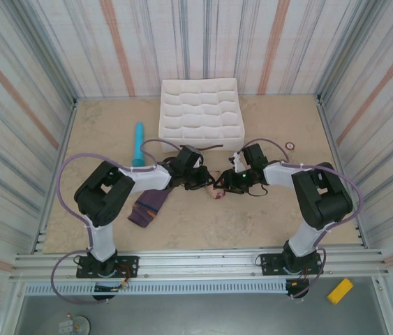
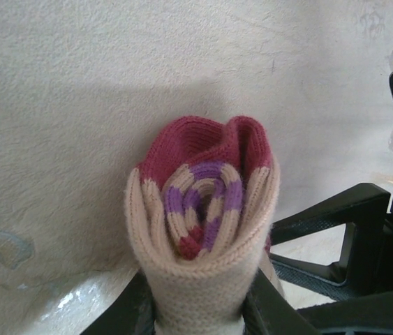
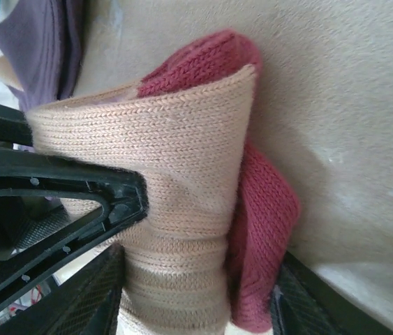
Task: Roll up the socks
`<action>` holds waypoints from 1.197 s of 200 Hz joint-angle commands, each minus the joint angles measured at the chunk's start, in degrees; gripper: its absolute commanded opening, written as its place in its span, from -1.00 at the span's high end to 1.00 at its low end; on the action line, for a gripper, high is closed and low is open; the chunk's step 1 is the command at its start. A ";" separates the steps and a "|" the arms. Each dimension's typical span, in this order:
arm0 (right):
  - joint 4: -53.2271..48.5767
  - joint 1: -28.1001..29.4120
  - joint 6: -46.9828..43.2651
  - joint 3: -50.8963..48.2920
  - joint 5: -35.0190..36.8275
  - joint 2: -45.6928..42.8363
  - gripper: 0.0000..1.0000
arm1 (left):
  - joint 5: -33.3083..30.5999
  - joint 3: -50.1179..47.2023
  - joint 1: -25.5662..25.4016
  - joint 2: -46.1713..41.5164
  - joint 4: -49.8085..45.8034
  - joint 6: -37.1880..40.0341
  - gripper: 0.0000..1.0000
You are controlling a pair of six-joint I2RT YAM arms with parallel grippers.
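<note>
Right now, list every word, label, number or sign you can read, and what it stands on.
None: no readable text in any view.
The beige sock shows only knit stripes, no lettering.
The yellow block and the small ring are too small to show any marking.

The left arm (image 1: 112,192) and right arm (image 1: 318,195) look alike, with chunky black joint housings joined by pale grey-white links. Each stands on a black base (image 1: 105,266) at the near edge. A purple cable (image 1: 61,176) loops along each. The fingers (image 3: 56,188) are black, open-framed plastic dotted with small screws. Their pads (image 3: 88,300) carry fine crosshatching.
</note>
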 commanded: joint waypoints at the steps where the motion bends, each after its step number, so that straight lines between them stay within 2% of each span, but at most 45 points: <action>1: -0.18 1.46 0.37 -0.01 2.53 2.80 0.03 | 0.94 -0.53 -0.14 1.98 0.14 0.41 0.91; 35: -0.24 1.73 0.52 -0.41 3.70 2.66 0.41 | 1.79 -1.43 0.33 2.18 1.66 -0.13 0.87; 55: -0.33 1.73 0.20 -0.75 4.18 2.55 0.64 | 2.94 -2.06 0.94 2.05 2.83 -0.67 0.74; 68: -0.11 1.65 0.09 -1.03 4.31 2.56 0.79 | 3.72 -2.52 1.36 1.68 3.54 -0.77 0.52; 89: 0.71 1.66 -0.18 -1.61 4.27 2.51 0.93 | 4.55 -3.37 2.01 0.63 4.01 -0.77 -0.08; 106: 2.42 1.59 -0.45 -2.81 4.02 1.54 0.99 | 6.10 -4.77 2.76 -0.35 6.11 -0.91 -0.24; 138: 5.65 1.22 -1.03 -4.56 2.49 -1.82 1.00 | 10.51 -8.07 4.13 -2.11 13.14 -0.66 -0.32; 199: 8.20 0.79 -1.93 -6.14 0.31 -10.98 1.00 | 16.06 -10.63 4.75 -4.67 21.56 0.55 -0.29; 239: 7.39 2.02 -2.52 -6.18 2.48 -15.66 1.00 | 18.62 -11.65 4.75 -5.66 28.72 -2.39 -0.27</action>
